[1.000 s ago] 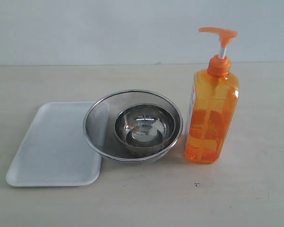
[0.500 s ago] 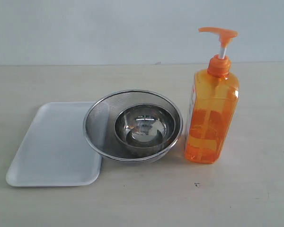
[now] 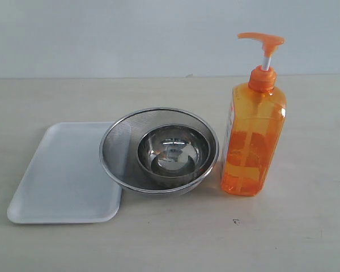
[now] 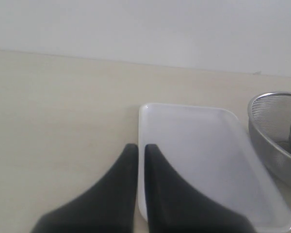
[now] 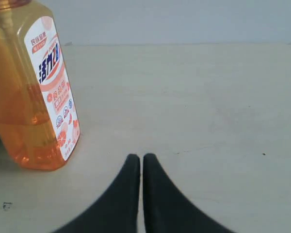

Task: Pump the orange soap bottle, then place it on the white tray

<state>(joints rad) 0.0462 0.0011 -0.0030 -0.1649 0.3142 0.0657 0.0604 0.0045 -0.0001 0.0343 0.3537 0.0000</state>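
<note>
Nothing has changed since the earlier frames: the exterior view is the same in all three pictures, and neither arm shows in it.

The left claw [image 4: 137,148] is clenched, its two dark fingers nearly meeting, with nothing between them. The white tray [image 4: 199,155] lies flat on the table [image 4: 58,107] ahead of the claw's tips and well below them. Past the tray, farther from this claw, sits the mesh strainer [image 4: 274,131].

The right claw [image 5: 138,158] is clenched too and holds nothing. The orange soap bottle [image 5: 34,92] stands upright on the table near this claw, ahead and off to one side, clear of the fingers, with its label turned toward them.

In the exterior view the soap bottle [image 3: 253,136] stands just beside the strainer [image 3: 114,148], whose rim overlaps the tray [image 3: 62,175] on its other side. A steel bowl [image 3: 173,148] sits inside the strainer. The pump head is up.
</note>
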